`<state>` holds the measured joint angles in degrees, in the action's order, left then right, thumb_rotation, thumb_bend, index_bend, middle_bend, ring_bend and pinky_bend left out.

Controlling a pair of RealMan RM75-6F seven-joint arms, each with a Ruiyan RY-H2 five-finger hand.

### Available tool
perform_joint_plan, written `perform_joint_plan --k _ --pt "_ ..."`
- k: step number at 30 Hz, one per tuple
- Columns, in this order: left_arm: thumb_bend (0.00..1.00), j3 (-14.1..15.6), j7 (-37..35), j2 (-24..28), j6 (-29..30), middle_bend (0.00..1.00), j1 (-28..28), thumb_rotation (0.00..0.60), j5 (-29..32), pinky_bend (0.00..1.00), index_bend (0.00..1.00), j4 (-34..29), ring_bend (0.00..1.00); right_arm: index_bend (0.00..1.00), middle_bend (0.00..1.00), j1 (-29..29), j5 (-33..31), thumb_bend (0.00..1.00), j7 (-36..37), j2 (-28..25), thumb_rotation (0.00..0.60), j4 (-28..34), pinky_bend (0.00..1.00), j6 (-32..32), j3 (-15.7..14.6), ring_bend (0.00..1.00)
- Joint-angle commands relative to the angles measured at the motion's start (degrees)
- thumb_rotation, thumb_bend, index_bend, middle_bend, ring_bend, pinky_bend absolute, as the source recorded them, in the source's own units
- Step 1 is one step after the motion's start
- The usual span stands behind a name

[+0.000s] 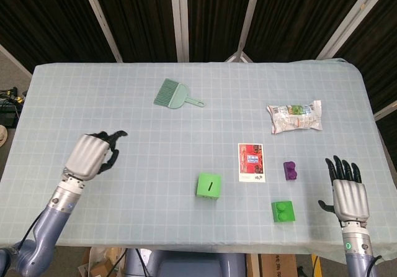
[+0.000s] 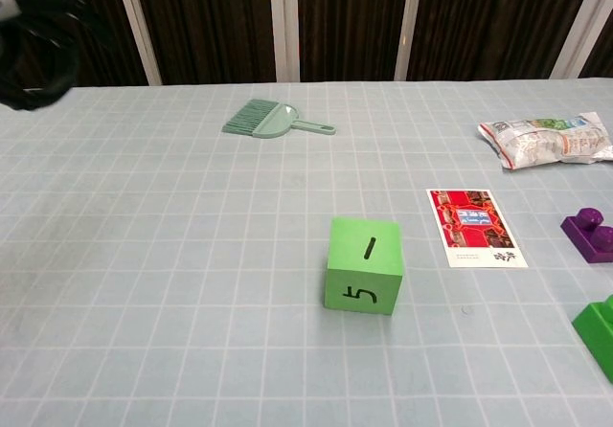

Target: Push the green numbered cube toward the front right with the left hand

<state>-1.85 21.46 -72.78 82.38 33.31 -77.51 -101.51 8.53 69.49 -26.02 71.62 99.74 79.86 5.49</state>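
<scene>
The green numbered cube (image 1: 209, 186) sits near the table's front middle, with a dash on top and a 5 on its front face (image 2: 364, 264). My left hand (image 1: 92, 154) hovers far to the cube's left, raised off the table, fingers curled in and holding nothing. In the chest view the left hand (image 2: 34, 39) is only a dark blur at the top left corner. My right hand (image 1: 348, 193) stands at the front right edge, fingers spread and empty.
A green hand brush (image 1: 175, 95) lies at the back middle. A snack packet (image 1: 295, 116) lies at the right. A red card (image 1: 251, 162), a purple block (image 1: 290, 170) and a green block (image 1: 283, 212) lie right of the cube.
</scene>
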Motion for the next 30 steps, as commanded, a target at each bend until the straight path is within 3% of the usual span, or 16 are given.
perform_joint_plan --k 1,4,7,12,23,30 --pt "0.51 0.6 0.5 2.1 8.4 0.33 -9.3 0.6 0.3 0.44 0.17 1.3 0.26 0.08 0.0 0.0 0.8 0.07 0.2 -0.2 0.6 0.3 0.0 0.2 -0.2 0.0" --pt "0.49 3.6 -4.7 7.1 10.1 0.22 -14.3 0.6 0.5 0.31 0.12 -3.2 0.13 0.08 0.0 -0.3 3.1 0.07 1.9 -0.8 0.6 0.5 0.0 0.8 -0.8 0.0" --pt "0.43 5.4 -7.0 8.7 11.6 0.18 -17.7 0.6 -0.4 0.25 0.12 -2.4 0.07 0.08 0.0 -0.4 5.8 0.07 3.8 -1.2 0.6 0.0 0.0 1.3 -1.3 0.0" --pt "0.36 6.3 -7.6 8.2 13.0 0.15 -21.8 0.6 0.7 0.2 0.12 0.0 0.07 0.08 0.0 -0.9 9.9 0.07 6.3 -1.4 0.6 -1.1 0.0 3.2 -2.0 0.0" --pt "0.33 6.2 -12.7 6.9 14.8 0.12 -26.3 0.6 -3.3 0.16 0.12 3.4 0.05 0.08 0.0 -2.2 14.9 0.07 8.7 -2.2 0.6 -1.3 0.0 6.4 -2.9 0.0" --pt "0.33 4.6 -11.6 6.2 15.6 0.12 -27.6 0.6 -4.8 0.16 0.12 4.8 0.05 0.08 0.0 -3.0 15.5 0.07 11.0 -3.6 0.6 -0.6 0.0 7.2 -2.8 0.0"
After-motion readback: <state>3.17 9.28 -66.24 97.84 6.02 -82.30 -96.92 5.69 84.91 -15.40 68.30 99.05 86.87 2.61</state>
